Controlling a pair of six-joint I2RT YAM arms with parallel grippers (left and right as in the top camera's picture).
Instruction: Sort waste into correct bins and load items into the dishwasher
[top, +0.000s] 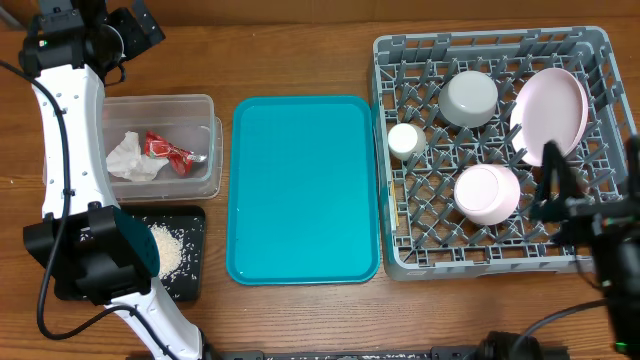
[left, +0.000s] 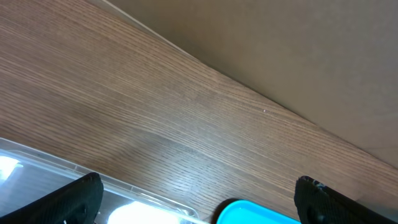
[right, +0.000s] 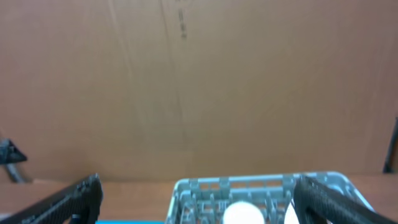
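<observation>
We see our left fingers (left: 71, 200) spread near the clear tub (top: 160, 98), our right fingers (right: 68, 202) spread by the dish rack (top: 490, 42).

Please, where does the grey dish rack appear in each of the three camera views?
Overhead: the grey dish rack fills the right side, next to the teal tray.
Left wrist: not in it; only the table, a brown board, a clear tub edge and a teal tray corner show.
Right wrist: bottom centre, its wall just showing.
Shared landmark: the teal tray, left of the rack overhead and at the bottom edge of the left wrist view.
</observation>
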